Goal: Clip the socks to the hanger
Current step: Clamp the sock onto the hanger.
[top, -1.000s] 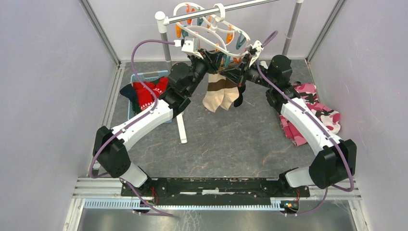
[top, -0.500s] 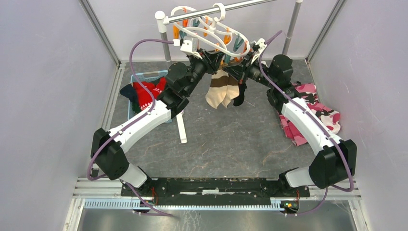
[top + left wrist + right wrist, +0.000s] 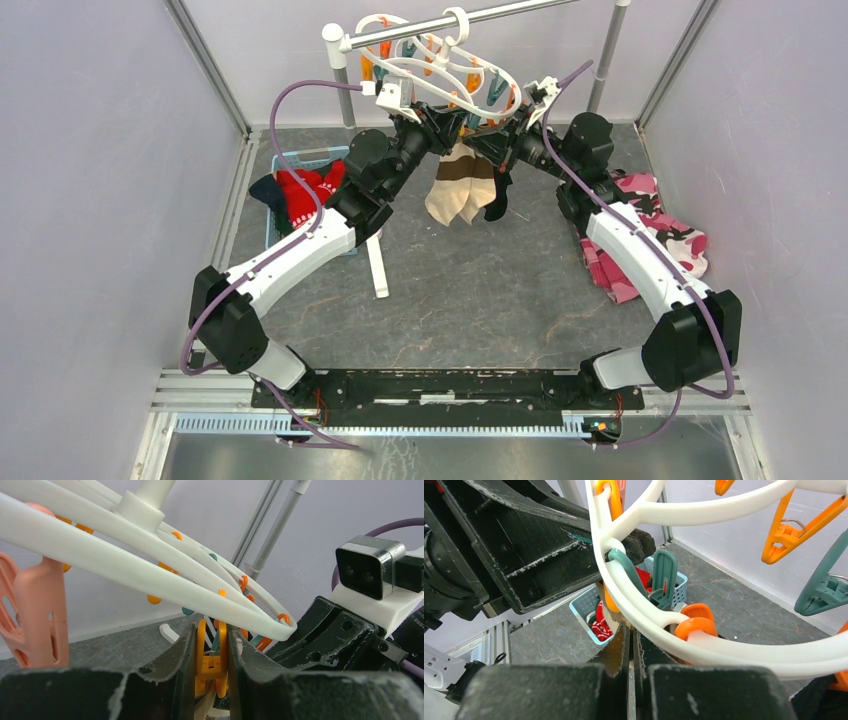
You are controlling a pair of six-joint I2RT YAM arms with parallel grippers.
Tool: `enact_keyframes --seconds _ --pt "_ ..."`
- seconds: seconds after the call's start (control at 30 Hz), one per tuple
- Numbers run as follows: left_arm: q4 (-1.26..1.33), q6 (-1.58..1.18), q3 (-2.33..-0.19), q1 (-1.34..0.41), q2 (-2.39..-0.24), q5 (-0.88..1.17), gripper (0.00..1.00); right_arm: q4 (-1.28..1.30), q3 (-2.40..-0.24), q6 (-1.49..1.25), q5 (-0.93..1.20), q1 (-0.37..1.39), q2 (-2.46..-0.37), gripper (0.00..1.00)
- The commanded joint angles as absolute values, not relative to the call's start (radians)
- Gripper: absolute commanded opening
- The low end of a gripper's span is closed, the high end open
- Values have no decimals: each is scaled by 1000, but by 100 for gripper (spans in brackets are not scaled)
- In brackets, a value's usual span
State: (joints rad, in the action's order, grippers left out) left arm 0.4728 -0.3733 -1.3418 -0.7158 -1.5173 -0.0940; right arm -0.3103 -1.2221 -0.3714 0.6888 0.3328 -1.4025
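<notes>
Both wrists have risen a little toward the hanger (image 3: 440, 70) at 12 o'clock, and the beige sock (image 3: 462, 190) has come up with them. At 10 o'clock the red socks (image 3: 300, 190) wait in the blue basket (image 3: 312, 157) on the surface (image 3: 480, 290). The left pincer (image 3: 210, 642) is narrow and squeezes an orange clothespin (image 3: 212, 662) under the white ring. I judge that its mouth is pressed open, though the mouth is hidden. The beige sock hangs just below, with a dark sock (image 3: 497, 206) touching its 3 o'clock side. The right pincer (image 3: 630, 630) is fully closed close under the ring, it seems on the top edge of the beige sock. To do this step well, the right arm should carry the cuff straight up and deep into the clothespin's mouth. The left arm should then release slowly, because the hanger swings easily. The right arm should let go only after the clothespin bites.
</notes>
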Motion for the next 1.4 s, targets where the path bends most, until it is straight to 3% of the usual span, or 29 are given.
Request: enact_keyframes --seconds 0.0,0.3,0.43,0.63,0.83,1.1,1.37 --pt "515 -371 -1358 -719 -1482 -76 7 -398 -1246 -426 716 322 -1395 0" --pt "518 -349 -1357 -719 -1487 -66 9 -425 -1243 -450 746 308 -1397 0" --pt "522 -355 -1358 -719 -1486 -60 24 -425 -1237 -447 755 308 -1401 1" --pt "516 -362 -1353 -719 -1475 -61 47 -423 -1230 -438 760 306 -1401 13" --pt "510 -365 -1339 -718 -1456 -60 58 -422 -1217 -426 764 306 -1394 19" --pt "480 -374 -1274 -719 -1396 -60 75 -411 -1167 -384 780 294 -1353 49" --pt "457 -394 -1154 -719 -1292 36 83 -326 -1091 -246 834 244 -1258 75"
